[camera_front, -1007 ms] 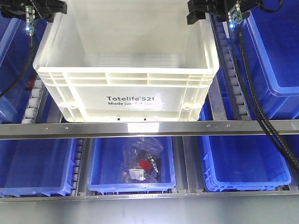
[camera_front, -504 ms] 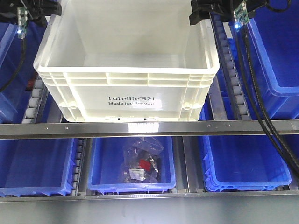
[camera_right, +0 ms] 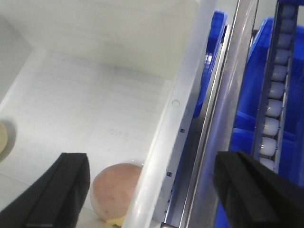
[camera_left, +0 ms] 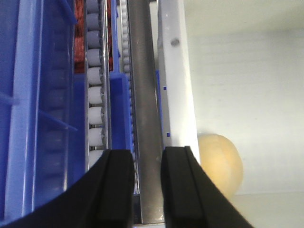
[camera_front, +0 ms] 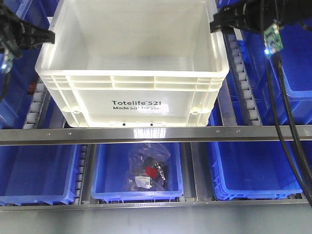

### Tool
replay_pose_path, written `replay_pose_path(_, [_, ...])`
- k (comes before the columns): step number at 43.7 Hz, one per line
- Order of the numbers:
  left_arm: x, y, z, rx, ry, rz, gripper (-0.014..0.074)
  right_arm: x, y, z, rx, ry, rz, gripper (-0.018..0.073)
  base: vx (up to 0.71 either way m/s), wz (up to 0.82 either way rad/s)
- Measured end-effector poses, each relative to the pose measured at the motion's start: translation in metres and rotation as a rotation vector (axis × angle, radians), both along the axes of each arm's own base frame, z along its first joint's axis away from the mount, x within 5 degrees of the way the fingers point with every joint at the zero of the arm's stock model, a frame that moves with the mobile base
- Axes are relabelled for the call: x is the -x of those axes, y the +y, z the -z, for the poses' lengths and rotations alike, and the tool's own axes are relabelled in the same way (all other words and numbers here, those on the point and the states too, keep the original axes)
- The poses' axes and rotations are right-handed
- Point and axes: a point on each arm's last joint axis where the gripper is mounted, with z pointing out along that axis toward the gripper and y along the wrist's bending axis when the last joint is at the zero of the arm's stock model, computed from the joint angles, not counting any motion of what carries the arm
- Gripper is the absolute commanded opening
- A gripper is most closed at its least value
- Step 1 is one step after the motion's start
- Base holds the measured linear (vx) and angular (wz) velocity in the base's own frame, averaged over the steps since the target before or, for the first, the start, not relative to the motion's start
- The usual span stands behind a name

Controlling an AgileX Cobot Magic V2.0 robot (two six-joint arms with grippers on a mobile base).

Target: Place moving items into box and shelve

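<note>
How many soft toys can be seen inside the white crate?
2. A pale yellow-beige toy sits by the left wall of the white crate; a pinkish toy sits by its right wall. The front view hides both.

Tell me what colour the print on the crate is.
Black print on the white crate, clearest in the front-facing view.

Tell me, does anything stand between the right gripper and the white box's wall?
Nothing visible does. The open right gripper straddles the box's right wall: one finger inside, near the pink toy, the other outside.
</note>
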Motion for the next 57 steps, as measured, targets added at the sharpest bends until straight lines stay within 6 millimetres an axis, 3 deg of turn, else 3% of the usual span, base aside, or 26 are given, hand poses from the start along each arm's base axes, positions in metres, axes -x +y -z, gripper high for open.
replay_pose_path(1, [0.056,0.009,0.007,0.019,-0.115,0.033,0.0292,0.048,-0.012,0.014,0.001,-0.112,-0.002,0.0582,0.00,0.00])
replay_pose_path(26, [0.190,0.035,0.050,0.041,-0.325,0.064,0.0292,0.192,-0.043,0.052,-0.010,-0.376,-0.015,0.0582,0.00,0.00])
replay_pose_path(27, [0.241,0.044,0.058,0.097,-0.466,0.052,0.0292,0.242,-0.054,0.071,-0.034,-0.485,-0.011,0.0582,0.00,0.00])
replay_pose_path(29, [0.250,0.046,0.060,0.108,-0.493,0.049,0.0292,0.249,-0.056,0.077,-0.037,-0.499,-0.011,0.0582,0.00,0.00])
replay_pose_path(39, [0.268,0.050,0.068,0.126,-0.565,0.048,0.0292,0.266,-0.061,0.098,-0.041,-0.561,0.003,0.0582,0.00,0.00])
replay_pose_path(52, [0.259,0.045,0.090,0.142,-0.641,0.086,0.0292,0.263,-0.065,0.102,-0.057,-0.621,0.060,0.0582,0.00,0.00])
replay_pose_path(53, [0.257,0.043,0.094,0.148,-0.668,0.096,0.0290,0.263,-0.064,0.101,-0.145,-0.607,0.090,0.0582,0.00,0.00])
replay_pose_path(57, [0.257,0.043,0.094,0.149,-0.675,0.098,0.0273,0.263,-0.064,0.101,-0.171,-0.600,0.097,0.0559,0.00,0.00])
